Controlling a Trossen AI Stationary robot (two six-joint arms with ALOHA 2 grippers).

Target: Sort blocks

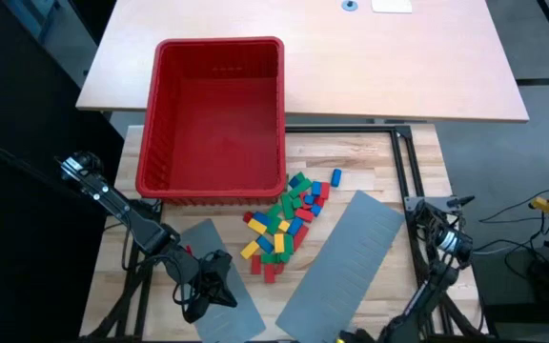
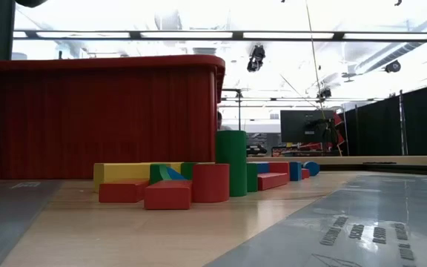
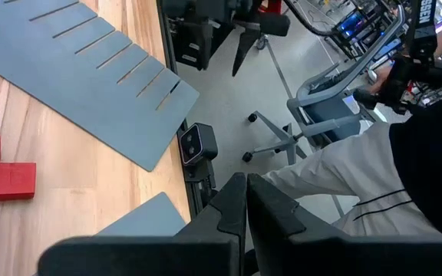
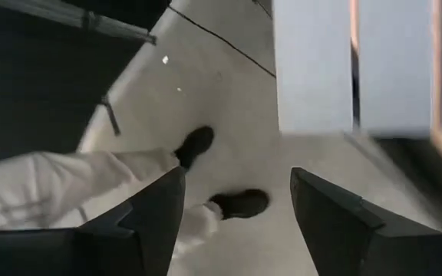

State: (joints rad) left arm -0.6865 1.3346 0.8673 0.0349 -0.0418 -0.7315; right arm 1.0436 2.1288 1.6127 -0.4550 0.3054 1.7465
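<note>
High view first: the blocks point(image 1: 284, 221) lie heaped on the wooden tabletop just in front of the red bin point(image 1: 219, 114), near its front right corner, in a loose band that runs diagonally away from that corner. They are jumbled, so no single heading holds; long axes point every way, most bricks flat on a broad face. One blue piece point(image 1: 335, 176) sits slightly apart, beside the bin's corner. In the low view a green block point(image 2: 231, 162) stands on end behind flat red bricks point(image 2: 168, 195), its long axis upright. None is in the bin as far as can be seen, so sorting looks unstarted.

Two grey slotted panels flank the pile: the larger one point(image 1: 341, 265) slants away from the bin on the right, the smaller point(image 1: 216, 286) lies on the left.

The left gripper point(image 1: 219, 291) hangs over the smaller panel, well short of the pile, its jaws pressed together and empty, likely a waiting pose. The right gripper point(image 4: 236, 218) is off beyond the table's edge, far from the bin, looking at the floor and a person's shoes point(image 4: 240, 203); its jaws stand apart, holding nothing.
</note>
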